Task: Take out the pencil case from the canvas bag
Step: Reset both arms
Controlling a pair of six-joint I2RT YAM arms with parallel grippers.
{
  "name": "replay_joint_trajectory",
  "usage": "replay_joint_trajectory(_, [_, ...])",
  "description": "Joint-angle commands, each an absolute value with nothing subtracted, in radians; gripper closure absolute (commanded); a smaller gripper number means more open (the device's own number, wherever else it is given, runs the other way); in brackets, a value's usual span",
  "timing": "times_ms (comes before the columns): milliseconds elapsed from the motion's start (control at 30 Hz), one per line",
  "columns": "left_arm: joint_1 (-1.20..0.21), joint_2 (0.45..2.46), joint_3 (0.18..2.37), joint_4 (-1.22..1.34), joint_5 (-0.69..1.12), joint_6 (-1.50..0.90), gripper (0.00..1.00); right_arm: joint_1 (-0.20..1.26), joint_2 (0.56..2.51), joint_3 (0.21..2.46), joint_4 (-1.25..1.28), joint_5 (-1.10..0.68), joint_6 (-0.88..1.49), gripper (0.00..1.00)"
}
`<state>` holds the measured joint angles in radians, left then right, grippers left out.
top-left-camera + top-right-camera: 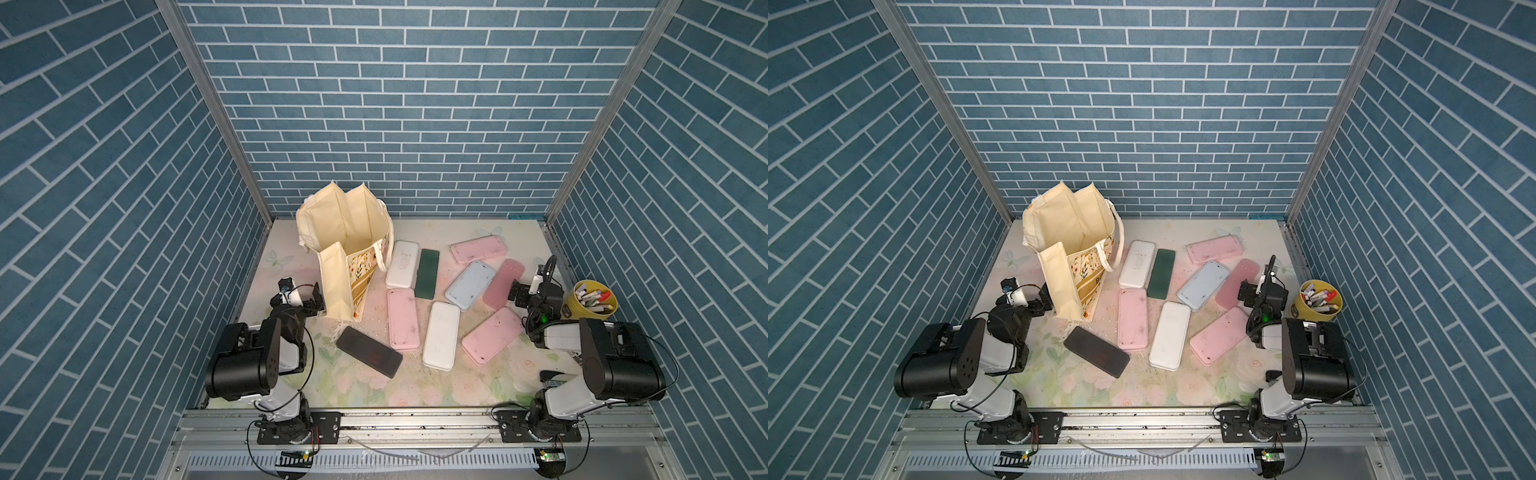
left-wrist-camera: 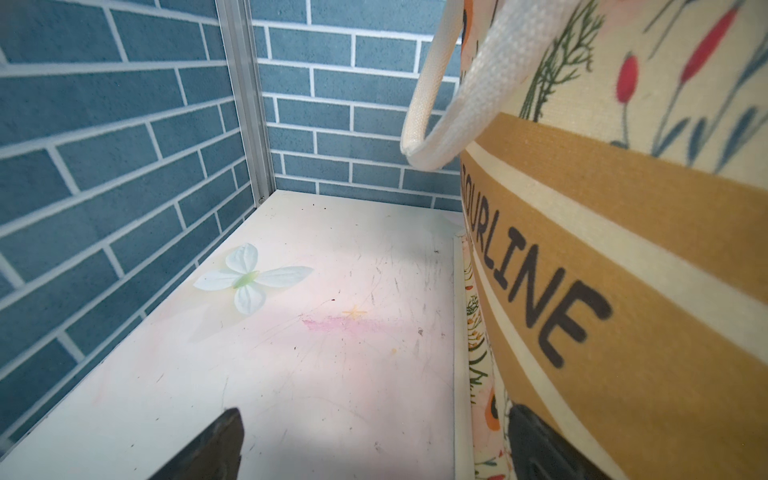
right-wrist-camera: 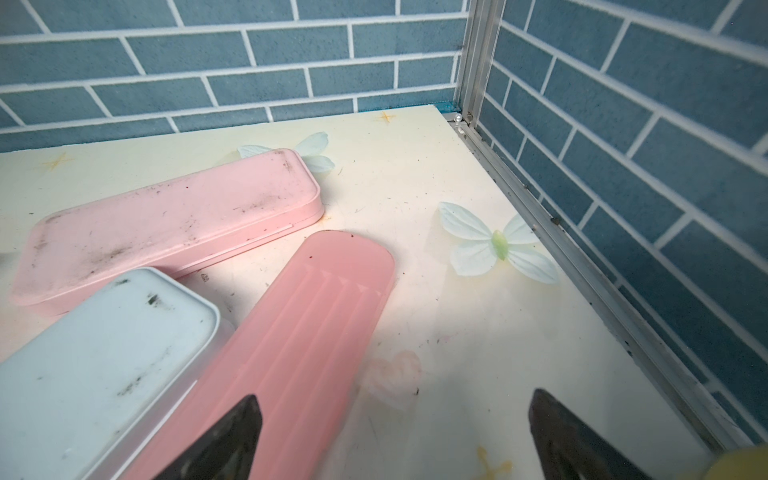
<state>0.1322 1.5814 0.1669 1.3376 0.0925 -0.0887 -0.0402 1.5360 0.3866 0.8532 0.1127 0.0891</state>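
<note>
Canvas bag (image 1: pixel 347 266): upright, mouth open, far left on the table (image 1: pixel 419 386).
Pencil cases (image 1: pixel 440 340): nine lie flat on the table, right of the bag.
Left gripper (image 2: pixel 374 457): jaws spread wide, empty, one finger (image 2: pixel 540 440) just beside the bag's printed panel.
Right gripper (image 3: pixel 399 453): jaws spread wide, empty, over the ribbed pink case (image 3: pixel 307 332), left of the yellow pen cup (image 1: pixel 592 305).

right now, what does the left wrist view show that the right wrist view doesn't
Only the left wrist view: the canvas bag, with its strap handle and dark lettering. Only the right wrist view: a pink case, a ribbed pink case and a light blue case. Both: the floral table, blue brick wall, and open jaws, of the left gripper and the right gripper.
</note>
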Motion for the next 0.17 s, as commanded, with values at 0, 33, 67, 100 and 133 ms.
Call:
replay_joint_trajectory(0, [0.127, 1.585, 0.161, 1.351, 0.086, -0.075, 0.01, -0.038, 1.540, 0.385, 0.877, 0.133, 0.082, 0.01])
replay_joint_trajectory(33, [0.127, 1.586, 0.163, 1.351, 0.086, -0.076, 0.01, -0.038, 1.541, 0.385, 0.877, 0.132, 0.081, 0.01])
replay_joint_trajectory(67, [0.127, 1.585, 0.162, 1.351, 0.085, -0.076, 0.01, -0.038, 1.541, 0.385, 0.877, 0.131, 0.081, 0.01])
replay_joint_trajectory(100, [0.127, 1.586, 0.161, 1.351, 0.085, -0.076, 0.00, -0.038, 1.538, 0.382, 0.879, 0.131, 0.082, 0.01])
replay_joint_trajectory(133, [0.127, 1.586, 0.163, 1.351, 0.085, -0.076, 0.01, -0.038, 1.536, 0.379, 0.883, 0.131, 0.081, 0.01])
